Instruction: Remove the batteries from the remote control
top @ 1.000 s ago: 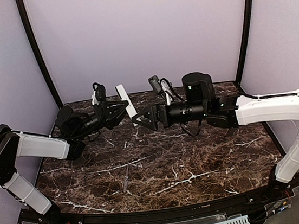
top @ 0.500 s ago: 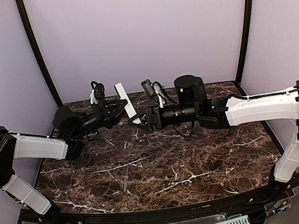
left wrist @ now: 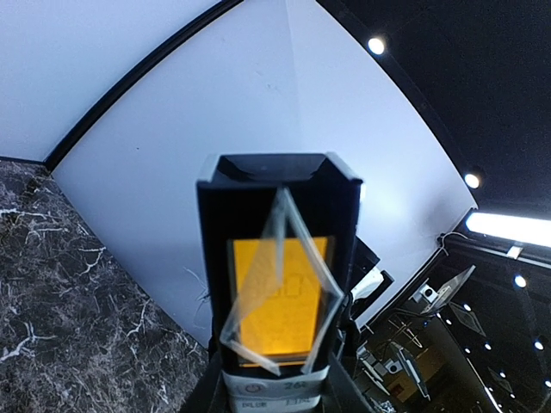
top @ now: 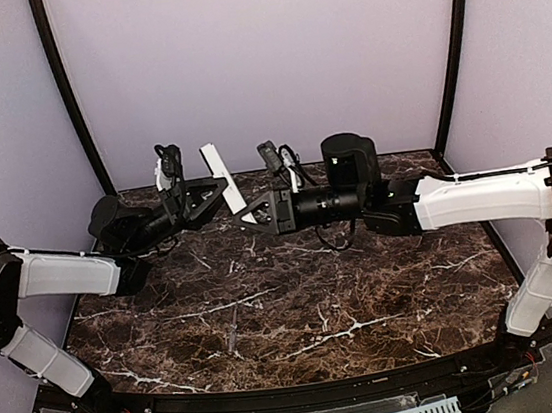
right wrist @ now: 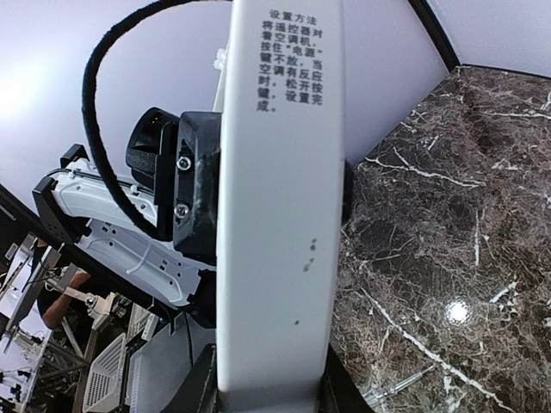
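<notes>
The remote control [top: 217, 165] is a long white bar held tilted in the air over the back of the table, between both arms. My left gripper [top: 215, 186] is shut on its middle. The left wrist view shows the remote's [left wrist: 277, 258] black face and orange display. My right gripper [top: 254, 214] is shut on the lower end. In the right wrist view its black fingers [right wrist: 203, 389] press both edges of the remote's [right wrist: 280, 215] white back, which carries printed text. A slim grey streak shows on the marble, also in the right wrist view [right wrist: 403, 387].
The dark marble table [top: 366, 286] spreads below both arms. Lilac walls and black corner posts [top: 72, 101] close the back and sides. A cable [right wrist: 95, 129] loops off the left wrist near the remote.
My right gripper moved left and closed from wide open onto the remote's lower end. The left gripper with the remote shifted slightly up and left.
</notes>
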### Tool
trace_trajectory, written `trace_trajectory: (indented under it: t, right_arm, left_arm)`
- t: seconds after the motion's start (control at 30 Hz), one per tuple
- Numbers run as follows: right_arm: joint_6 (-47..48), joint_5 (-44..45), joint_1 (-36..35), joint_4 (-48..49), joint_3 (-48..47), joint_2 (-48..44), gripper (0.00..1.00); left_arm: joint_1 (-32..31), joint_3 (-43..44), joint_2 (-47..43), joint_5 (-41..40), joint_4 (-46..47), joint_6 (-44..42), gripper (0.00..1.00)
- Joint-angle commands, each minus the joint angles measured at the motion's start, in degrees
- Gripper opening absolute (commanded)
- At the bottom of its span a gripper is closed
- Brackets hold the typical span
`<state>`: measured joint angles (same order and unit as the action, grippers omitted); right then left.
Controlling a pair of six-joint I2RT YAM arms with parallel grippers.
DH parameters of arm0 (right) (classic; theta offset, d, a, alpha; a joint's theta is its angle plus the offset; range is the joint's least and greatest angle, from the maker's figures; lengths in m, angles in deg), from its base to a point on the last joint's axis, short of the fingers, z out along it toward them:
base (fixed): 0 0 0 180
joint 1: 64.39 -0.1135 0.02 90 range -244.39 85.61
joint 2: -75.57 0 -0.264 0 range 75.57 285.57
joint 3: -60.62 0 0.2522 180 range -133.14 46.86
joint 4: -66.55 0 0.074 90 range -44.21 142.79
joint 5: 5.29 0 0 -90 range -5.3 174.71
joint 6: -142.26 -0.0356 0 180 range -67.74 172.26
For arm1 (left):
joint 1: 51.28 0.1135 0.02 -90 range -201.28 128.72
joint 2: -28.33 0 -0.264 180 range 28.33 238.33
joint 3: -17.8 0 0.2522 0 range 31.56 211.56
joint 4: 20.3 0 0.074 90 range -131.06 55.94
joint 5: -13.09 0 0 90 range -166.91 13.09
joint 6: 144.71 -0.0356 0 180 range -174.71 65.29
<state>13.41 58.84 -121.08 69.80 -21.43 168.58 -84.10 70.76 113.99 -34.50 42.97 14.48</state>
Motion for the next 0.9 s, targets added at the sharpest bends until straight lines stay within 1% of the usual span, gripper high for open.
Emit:
trace_trajectory:
  t: [0.0,0.03,0.07,0.1,0.13,0.17,0.2,0.23,0.27,0.3,0.33,0.37,0.4,0.43,0.47,0.57,0.77,0.87]
  right_arm:
    - [4.5,-2.3,-0.5,1.2,-1.9,1.9,0.04]
    - [4.7,-2.4,-0.5,0.9,-2.2,2.0,0.01]
    - [4.9,-2.5,-0.4,0.4,-2.3,2.1,0.00]
    - [5.2,-2.3,-0.5,-0.2,-2.4,2.0,0.00]
    - [5.7,-2.0,-0.5,-0.9,-2.4,1.9,0.00]
    - [6.3,-1.6,-0.5,-2.4,-2.6,1.7,0.00]
    - [6.9,-1.2,-0.5,-3.7,-2.8,1.5,0.00]
    - [7.7,-0.8,-0.5,-5.0,-3.0,1.2,0.00]
    - [8.7,-0.4,-0.5,-6.5,-3.2,0.9,0.00]
    - [9.8,0.4,-0.7,-8.0,-3.3,0.5,0.00]
    - [11.0,1.3,-0.8,-9.6,-3.3,0.1,0.00]
    - [12.4,2.2,-0.9,-11.2,-3.4,-0.3,0.00]
    - [14.2,3.3,-1.1,-13.0,-3.5,-0.8,0.00]
    - [15.5,4.4,-1.3,-15.1,-3.8,-1.2,0.00]
    - [16.9,5.4,-1.6,-17.2,-4.1,-1.6,0.00]
    - [20.8,6.9,-2.0,-21.9,-4.2,-2.9,0.00]
    - [27.9,5.3,-2.2,-27.5,-3.5,-6.9,0.00]
    - [31.9,4.1,-2.1,-32.7,-4.2,-8.5,0.00]
  left_arm:
    - [-0.5,-1.3,-3.0,1.1,9.2,1.9,0.12]
    - [-0.5,-1.5,-3.8,0.9,8.6,1.1,0.16]
    - [-0.5,-1.8,-4.2,0.9,6.8,0.4,0.23]
    - [-0.5,-2.0,-5.3,0.8,5.7,-0.9,0.28]
    - [-0.5,-2.3,-6.0,0.8,2.9,-1.8,0.36]
    - [-0.5,-2.5,-7.4,0.8,1.4,-3.5,0.40]
    - [-0.5,-2.5,-9.0,0.6,-2.3,-4.6,0.45]
    - [-0.4,-2.6,-10.0,0.4,-4.4,-6.9,0.47]
    - [-0.5,-2.7,-12.1,0.2,-9.0,-9.6,0.52]
    - [-0.4,-2.6,-13.1,-0.5,-11.4,-11.0,0.55]
    - [-0.4,-2.6,-15.1,-0.9,-16.4,-13.8,0.61]
    - [-0.4,-2.2,-16.0,-1.4,-18.9,-15.2,0.65]
    - [-0.4,-2.0,-17.9,-1.9,-24.0,-18.0,0.74]
    - [-0.4,-1.5,-18.7,-2.2,-26.4,-19.2,0.76]
    - [-0.4,-1.2,-20.4,-2.8,-31.4,-21.6,0.81]
    - [-0.4,-0.4,-23.4,-3.6,-39.1,-25.4,0.84]
    - [-0.3,2.3,-28.9,-3.8,-56.7,-36.6,0.84]
    - [-0.4,4.8,-29.9,-0.9,-62.7,-42.6,0.83]
